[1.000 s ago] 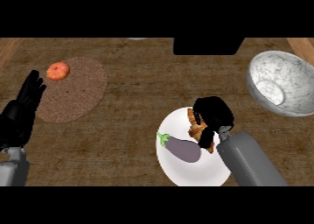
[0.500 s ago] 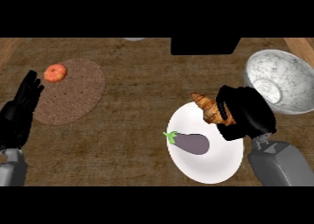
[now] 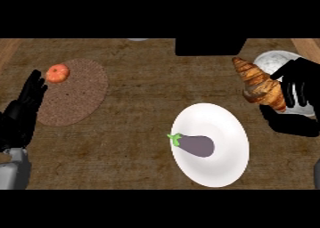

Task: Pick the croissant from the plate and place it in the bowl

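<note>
Croissant (image 3: 258, 84) pinched in right hand (image 3: 304, 87), clear of plate (image 3: 221, 120), at bowl (image 3: 277, 60) rim; left hand (image 3: 18, 119) spread at left edge.

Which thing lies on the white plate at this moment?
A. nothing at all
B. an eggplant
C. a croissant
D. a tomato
B: only the eggplant lies on the plate; the croissant is held up in the right robot hand, off the plate, and the tomato sits on the mat.
</note>
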Controlling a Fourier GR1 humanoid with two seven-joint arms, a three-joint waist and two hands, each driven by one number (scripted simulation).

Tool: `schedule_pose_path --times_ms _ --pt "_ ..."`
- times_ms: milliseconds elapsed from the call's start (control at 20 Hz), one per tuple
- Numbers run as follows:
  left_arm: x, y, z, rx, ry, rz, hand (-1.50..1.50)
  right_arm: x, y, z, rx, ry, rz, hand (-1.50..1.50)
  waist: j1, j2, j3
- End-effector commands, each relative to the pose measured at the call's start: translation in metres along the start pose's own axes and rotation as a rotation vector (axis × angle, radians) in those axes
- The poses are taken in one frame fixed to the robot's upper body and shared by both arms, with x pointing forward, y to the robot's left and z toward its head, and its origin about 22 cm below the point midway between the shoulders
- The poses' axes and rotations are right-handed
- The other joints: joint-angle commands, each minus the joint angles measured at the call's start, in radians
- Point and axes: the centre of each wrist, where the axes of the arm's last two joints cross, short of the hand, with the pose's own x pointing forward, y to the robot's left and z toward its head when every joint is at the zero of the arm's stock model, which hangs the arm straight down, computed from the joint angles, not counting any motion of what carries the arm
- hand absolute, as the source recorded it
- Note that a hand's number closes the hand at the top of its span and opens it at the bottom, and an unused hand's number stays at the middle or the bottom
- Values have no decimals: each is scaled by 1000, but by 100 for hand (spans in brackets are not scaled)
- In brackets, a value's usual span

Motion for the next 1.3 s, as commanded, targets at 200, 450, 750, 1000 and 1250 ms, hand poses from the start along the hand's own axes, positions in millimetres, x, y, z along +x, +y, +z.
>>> schedule_pose_path --times_ms 200,450,750,1000,1250 --pt "-14 7 6 -6 -10 6 0 -65 -22 -32 -55 83 -122 150 18 7 1" --pt "-6 6 -16 -7 -28 -4 0 -103 -11 -50 -23 94 -134 150 16 9 1" --pt "8 -16 -6 -24 -17 -14 0 -131 12 -101 -26 99 -149 150 34 11 1" --pt "11 -8 -13 -28 -26 -4 0 -171 44 -98 -38 104 -168 150 29 11 1" --pt "5 -20 -8 -47 -20 12 0 -192 56 -97 169 331 57 150 54 23 1"
